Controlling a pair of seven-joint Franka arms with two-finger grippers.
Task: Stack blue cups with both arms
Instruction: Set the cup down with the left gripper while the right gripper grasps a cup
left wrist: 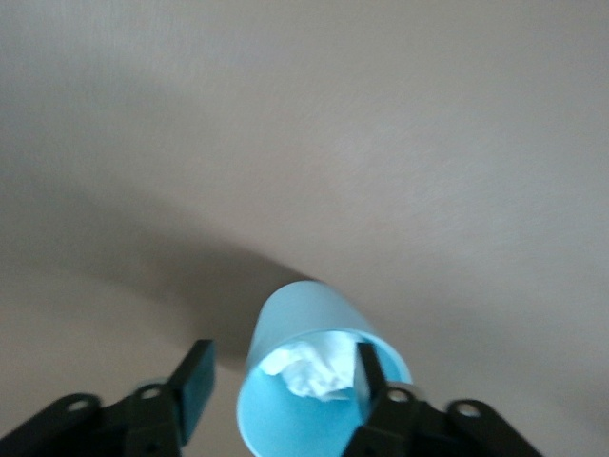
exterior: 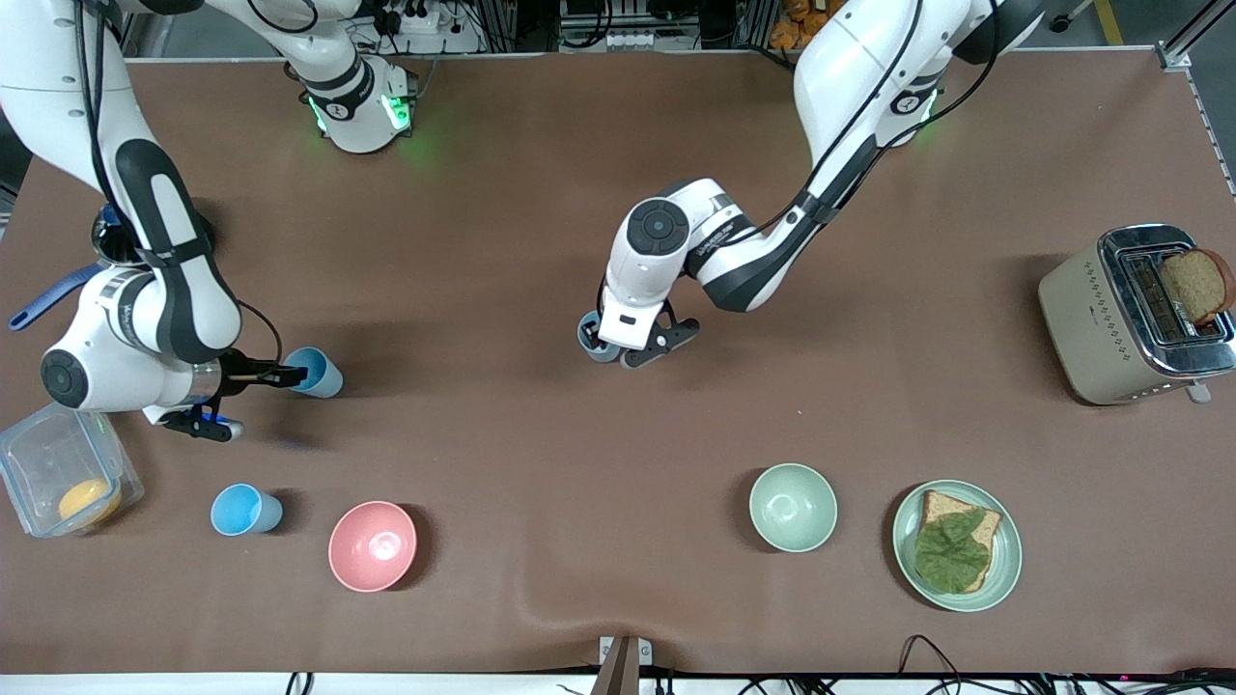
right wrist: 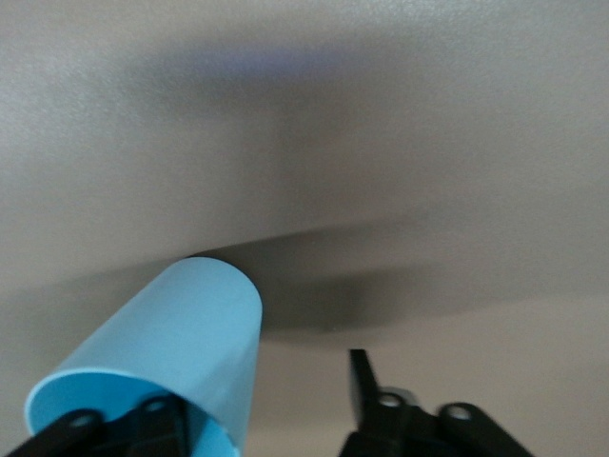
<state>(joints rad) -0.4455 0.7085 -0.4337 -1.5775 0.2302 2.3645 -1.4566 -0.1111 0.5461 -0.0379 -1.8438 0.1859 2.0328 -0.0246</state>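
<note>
A sky-blue cup [exterior: 316, 372] stands upright toward the right arm's end of the table. My right gripper [exterior: 268, 402] is open at its rim. In the right wrist view one finger [right wrist: 162, 424] is inside this cup [right wrist: 166, 347] and the other finger [right wrist: 362, 381] is outside; the gripper [right wrist: 265, 390] straddles the wall. A duller grey-blue cup [exterior: 590, 339] stands mid-table, partly hidden under my left gripper [exterior: 628, 349]. In the left wrist view the gripper [left wrist: 284, 367] is open, with one finger [left wrist: 369, 373] inside the cup [left wrist: 304, 328] and one outside. A second sky-blue cup [exterior: 246, 510] stands nearer the front camera.
A pink bowl [exterior: 372, 545] is beside the second sky-blue cup. A clear box [exterior: 58, 483] holding something orange is at the right arm's end. A green bowl [exterior: 792, 507], a plate [exterior: 908, 541] with bread and lettuce, and a toaster [exterior: 1110, 319] are toward the left arm's end.
</note>
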